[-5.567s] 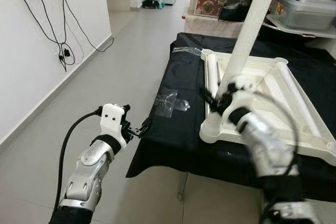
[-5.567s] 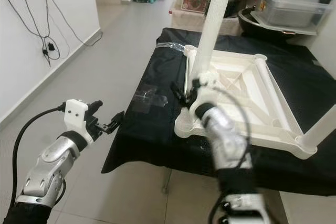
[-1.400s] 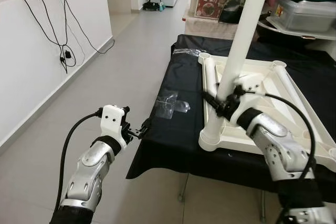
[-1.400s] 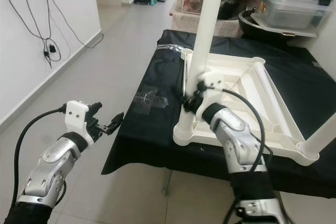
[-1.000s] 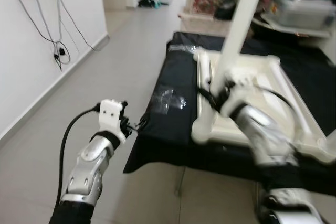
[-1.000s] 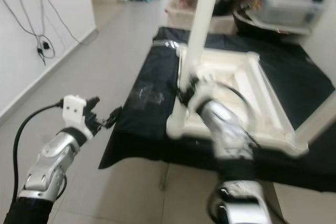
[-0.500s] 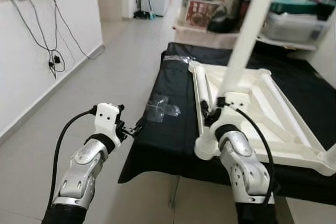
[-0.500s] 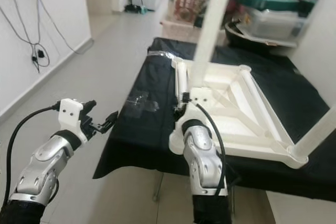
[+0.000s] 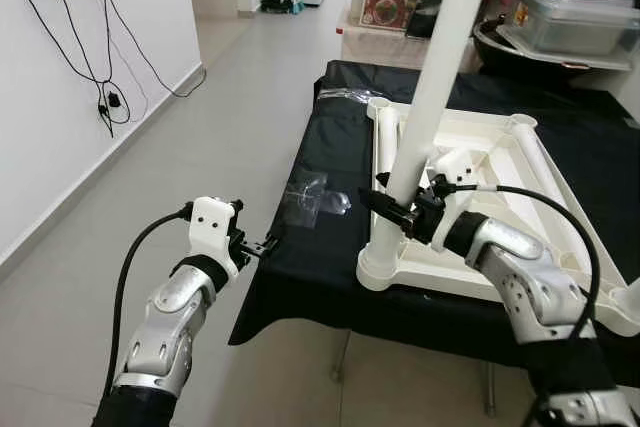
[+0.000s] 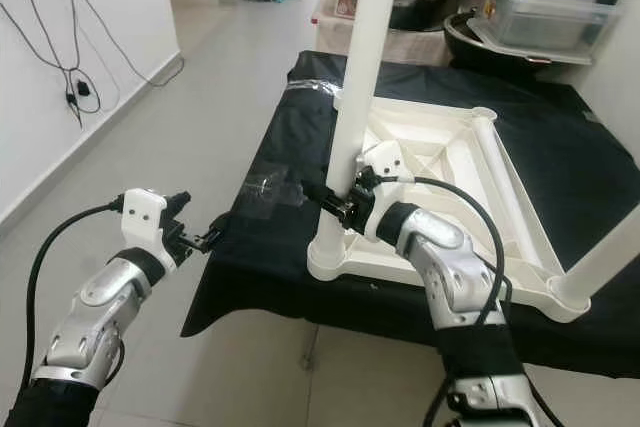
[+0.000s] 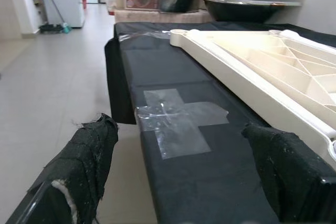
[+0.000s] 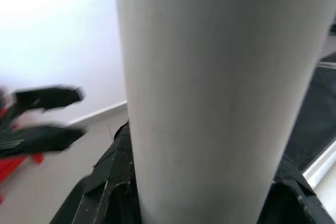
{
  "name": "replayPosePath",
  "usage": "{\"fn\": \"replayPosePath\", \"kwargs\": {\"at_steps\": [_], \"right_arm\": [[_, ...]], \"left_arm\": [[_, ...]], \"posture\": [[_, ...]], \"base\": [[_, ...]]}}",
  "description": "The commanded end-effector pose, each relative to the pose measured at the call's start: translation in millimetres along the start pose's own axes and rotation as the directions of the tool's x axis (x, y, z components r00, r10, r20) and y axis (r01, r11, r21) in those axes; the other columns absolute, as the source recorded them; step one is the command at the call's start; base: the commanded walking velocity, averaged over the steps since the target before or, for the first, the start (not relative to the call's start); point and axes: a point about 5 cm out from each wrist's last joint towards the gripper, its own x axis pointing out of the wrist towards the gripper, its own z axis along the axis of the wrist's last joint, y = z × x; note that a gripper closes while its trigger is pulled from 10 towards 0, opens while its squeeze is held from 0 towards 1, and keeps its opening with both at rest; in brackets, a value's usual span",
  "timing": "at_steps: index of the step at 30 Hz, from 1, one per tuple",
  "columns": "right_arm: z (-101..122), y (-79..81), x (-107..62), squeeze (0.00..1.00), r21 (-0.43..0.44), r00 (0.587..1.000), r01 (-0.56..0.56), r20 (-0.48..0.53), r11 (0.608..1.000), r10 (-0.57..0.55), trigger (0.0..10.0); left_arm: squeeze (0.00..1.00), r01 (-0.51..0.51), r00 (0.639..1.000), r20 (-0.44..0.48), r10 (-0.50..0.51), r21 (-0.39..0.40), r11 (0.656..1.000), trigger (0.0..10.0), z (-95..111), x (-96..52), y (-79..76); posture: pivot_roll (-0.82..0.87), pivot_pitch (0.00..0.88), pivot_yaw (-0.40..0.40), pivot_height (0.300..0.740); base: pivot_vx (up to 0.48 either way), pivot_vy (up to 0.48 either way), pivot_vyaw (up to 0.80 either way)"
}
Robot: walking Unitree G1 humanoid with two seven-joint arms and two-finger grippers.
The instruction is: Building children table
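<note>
Seating the white leg (image 9: 428, 97) into the near-left corner socket (image 9: 381, 265) of the upturned children's table (image 9: 520, 197) looks to be the step in hand. Right gripper (image 9: 396, 210) closed around the leg well above the socket, black fingers (image 12: 113, 182) wrapping both sides of the tube in the right wrist view. Leg leaning slightly toward the far right rather than plumb, its top running out of frame. Table itself lying underside up on the black cloth (image 9: 320, 247), its near-left corner close to the cloth's near edge, a second leg (image 10: 605, 257) rising from the near-right corner, another lying flat along the left rail (image 9: 384, 137).

To do it well, probably: bring the tube upright over the socket before pressing, then push straight down along its own axis, not sideways, so the frame does not skid toward the cloth's edge. Keep the grip firm for control; a small twist may help it bottom out. Whether it is fully home cannot be told from here.

Left gripper (image 9: 262, 245) held out just off the cloth's near-left corner, fingers (image 11: 89, 150) spread wide and holding nothing, a clear tape cross (image 11: 178, 119) on the cloth ahead of it. Worth bringing onto the frame's left rail to steady it during the push.
</note>
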Motion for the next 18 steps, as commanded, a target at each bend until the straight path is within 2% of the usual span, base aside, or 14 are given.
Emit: {"fn": "replayPosePath", "kwargs": {"at_steps": [1,3,4,5,6,8,9,10,11,12,13,15,16,18], "right_arm": [[-38.7,-15.3,1.1,0.0,0.042,0.962,0.22,-0.177,0.975,-0.209,0.0],[-54.8,-42.9,-10.9,0.0,0.044,0.748,0.64,-0.261,0.767,-0.61,0.0],[-54.8,-42.9,-10.9,0.0,0.044,0.748,0.64,-0.261,0.767,-0.61,0.0],[-62.5,-51.3,-23.4,0.0,0.058,0.595,0.793,-0.294,0.607,-0.748,0.0],[-62.5,-51.3,-23.4,0.0,0.058,0.595,0.793,-0.294,0.607,-0.748,0.0],[-73.1,-45.4,-38.6,0.0,0.078,0.42,0.904,-0.338,0.42,-0.842,0.0],[-73.1,-45.4,-38.6,0.0,0.078,0.42,0.904,-0.338,0.42,-0.842,0.0],[-72.4,-28.8,-32.4,0.0,0.095,0.47,0.879,-0.328,0.467,-0.819,6.7],[-70.6,-16.6,-26.9,0.0,0.108,0.518,0.852,-0.317,0.512,-0.795,6.7],[-63.8,-2.5,-17.4,0.0,0.124,0.599,0.798,-0.271,0.59,-0.754,10.0],[-63.8,-2.5,-17.4,0.0,0.124,0.599,0.798,-0.271,0.59,-0.754,10.0],[-45.9,18.7,-4.0,0.05,0.159,0.74,0.672,-0.146,0.723,-0.656,10.0],[-39.1,23.3,-1.6,1.0,0.156,0.777,0.629,-0.101,0.762,-0.621,10.0],[-35.1,23.2,-0.6,1.0,0.144,0.8,0.6,-0.082,0.787,-0.595,10.0]], "left_arm": [[0.0,0.0,1.0,-0.001,0.0,0.011,1.0,10.0,-1.3,-2.5,-0.9],[0.0,-0.003,1.0,0.0,0.003,0.013,1.0,10.0,-0.4,-3.1,0.5],[0.0,-0.003,1.0,0.0,0.003,0.013,1.0,10.0,-0.4,-3.1,0.5],[0.0,-0.004,1.0,0.0,0.004,0.013,1.0,10.0,-0.1,-3.4,1.2],[0.0,-0.004,1.0,0.0,0.004,0.013,1.0,10.0,-0.1,-3.4,1.2],[0.0,-0.003,1.0,-0.002,0.003,0.014,1.0,10.0,-0.8,-3.8,1.2],[0.0,-0.003,1.0,-0.002,0.003,0.014,1.0,10.0,-0.8,-3.8,1.2],[0.0,0.001,1.0,-0.004,-0.001,0.014,1.0,10.0,-0.9,-3.3,0.1],[0.0,0.003,1.0,-0.005,-0.003,0.014,1.0,10.0,-0.8,-2.9,-0.6],[0.0,0.008,1.0,-0.005,-0.008,0.012,1.0,10.0,-0.4,-2.2,-1.3],[0.0,0.008,1.0,-0.005,-0.008,0.012,1.0,10.0,-0.4,-2.2,-1.3],[0.0,0.019,1.0,-0.008,-0.019,0.013,1.0,10.0,-0.6,-0.6,-2.2],[0.0,0.023,1.0,-0.009,-0.023,0.014,1.0,10.0,-0.9,0.3,-2.5],[0.0,0.025,1.0,-0.01,-0.025,0.015,1.0,10.0,-0.9,0.9,-2.5]], "posture": [[0.11,0.0,-0.099,0.74],[0.11,0.0,-0.094,0.74],[0.11,0.0,-0.094,0.74],[0.11,0.0,-0.092,0.74],[0.11,0.0,-0.092,0.74],[0.11,0.0,-0.086,0.74],[0.11,0.0,-0.086,0.74],[0.11,0.0,-0.08,0.74],[0.11,0.0,-0.077,0.74],[0.1,0.0,-0.07,0.74],[0.1,0.0,-0.07,0.74],[0.1,0.0,-0.065,0.74],[0.09,0.0,-0.065,0.74],[0.09,0.0,-0.067,0.74]], "base": [[0.0,0.0,0.0],[0.0,0.0,0.0],[0.0,0.0,0.0],[0.0,0.0,0.0],[0.0,0.0,0.0],[0.0,0.0,0.0],[0.0,0.0,0.0],[0.0,0.0,0.0],[0.0,0.0,0.0],[0.0,0.0,0.0],[0.0,0.0,0.0],[0.0,0.0,0.0],[0.0,0.0,0.0],[0.0,0.0,0.0]]}}
